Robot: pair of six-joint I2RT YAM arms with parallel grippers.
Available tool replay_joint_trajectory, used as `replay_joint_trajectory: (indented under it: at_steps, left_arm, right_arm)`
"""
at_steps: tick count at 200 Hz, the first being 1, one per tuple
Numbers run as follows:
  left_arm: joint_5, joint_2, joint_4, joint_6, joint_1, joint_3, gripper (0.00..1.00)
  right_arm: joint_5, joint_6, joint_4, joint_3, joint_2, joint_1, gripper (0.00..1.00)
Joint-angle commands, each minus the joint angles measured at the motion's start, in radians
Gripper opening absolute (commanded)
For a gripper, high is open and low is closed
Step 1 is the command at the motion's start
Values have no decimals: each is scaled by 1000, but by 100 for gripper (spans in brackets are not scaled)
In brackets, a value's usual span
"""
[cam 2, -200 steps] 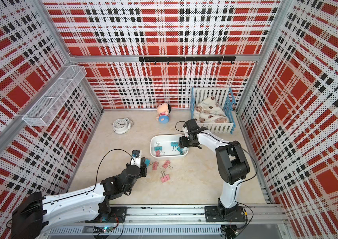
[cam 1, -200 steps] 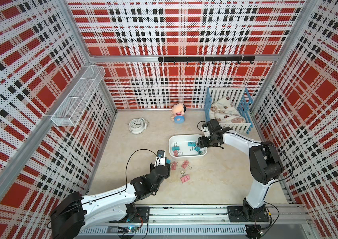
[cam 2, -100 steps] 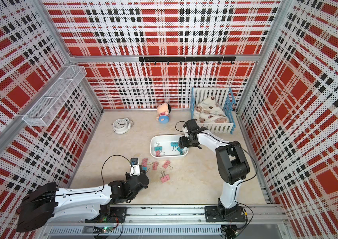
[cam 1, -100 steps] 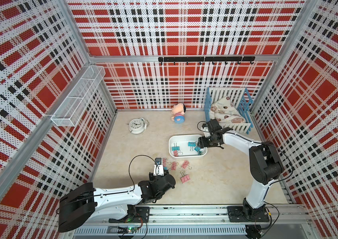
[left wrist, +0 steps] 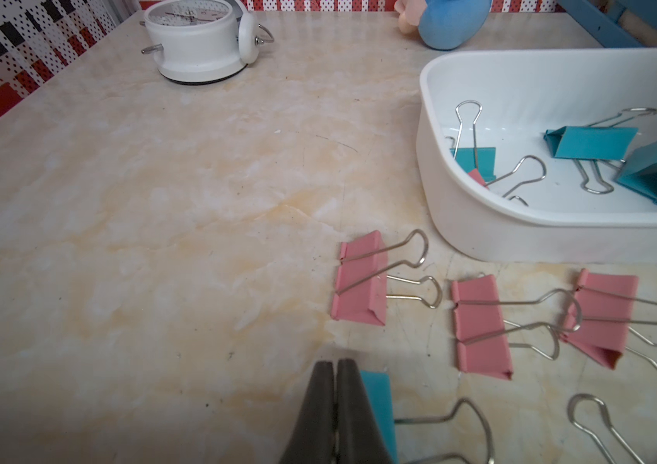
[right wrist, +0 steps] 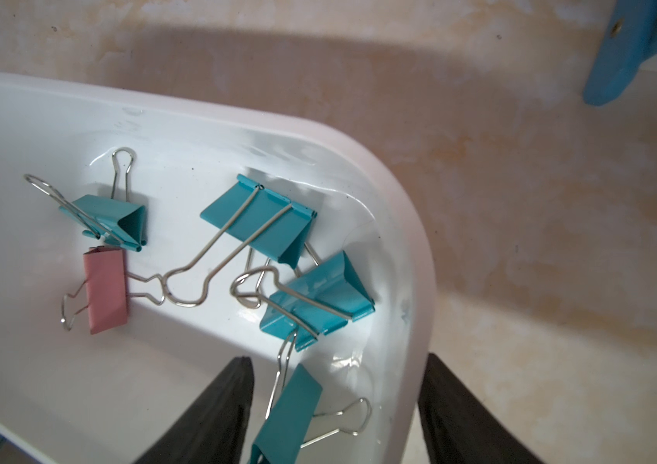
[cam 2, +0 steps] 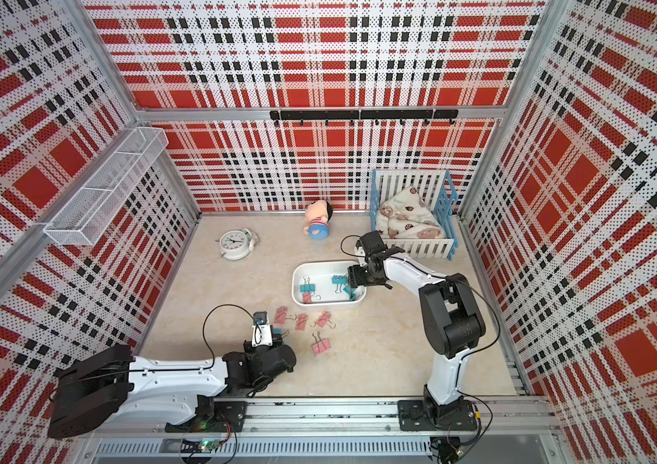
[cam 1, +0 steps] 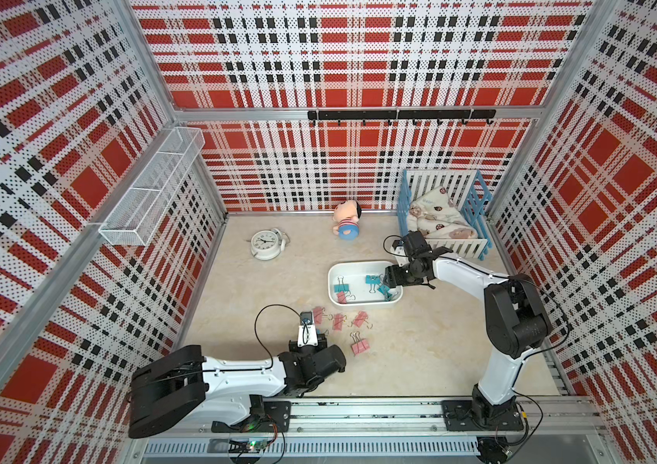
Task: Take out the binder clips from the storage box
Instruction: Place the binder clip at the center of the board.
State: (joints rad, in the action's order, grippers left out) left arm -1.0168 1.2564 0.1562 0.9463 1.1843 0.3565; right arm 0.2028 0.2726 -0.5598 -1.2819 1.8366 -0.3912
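STRADDLING THE RIM: my right gripper (right wrist: 338, 358) stands with its jaws parted across a corner of the storage box (right wrist: 419, 249) — one finger inside the tub, the other outside its wall — and grips nothing. Five binder clips (right wrist: 258, 225) lie on the box floor: four teal and one pink clip (right wrist: 105, 289). The nearest teal clip (right wrist: 286, 418) lies between my fingers, and I cannot tell whether the inner finger touches it.

The box sits on the marbled table (cam 1: 262, 289), just in front of the toy crib (cam 1: 443, 217). Both top views show four pink clips (cam 1: 338, 321) lying on the table outside the box, on its near side.

My left gripper (left wrist: 334, 367) hangs low beside them, fingers closed on a lone teal clip (left wrist: 377, 401). An alarm clock (cam 1: 264, 244) and a doll (cam 1: 346, 225) lie toward the back wall.
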Motion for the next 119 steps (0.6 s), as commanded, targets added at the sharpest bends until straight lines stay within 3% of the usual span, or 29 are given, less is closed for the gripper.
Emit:
replay_joint_trajectory:
  at_steps: [1, 50, 72, 119]
  left_arm:
    - [-11, 69, 56, 33, 13, 36, 0]
    - [-25, 186, 91, 63, 38, 95, 0]
    - [-25, 195, 90, 65, 47, 102, 17]
    - [-20, 175, 91, 60, 58, 90, 20]
  right_arm:
    - [3, -12, -7, -19, 13, 3, 71]
    - [-1, -12, -12, -22, 13, 3, 71]
    - [-2, -12, -13, -23, 15, 2, 71]
    - [1, -13, -15, -29, 19, 3, 71]
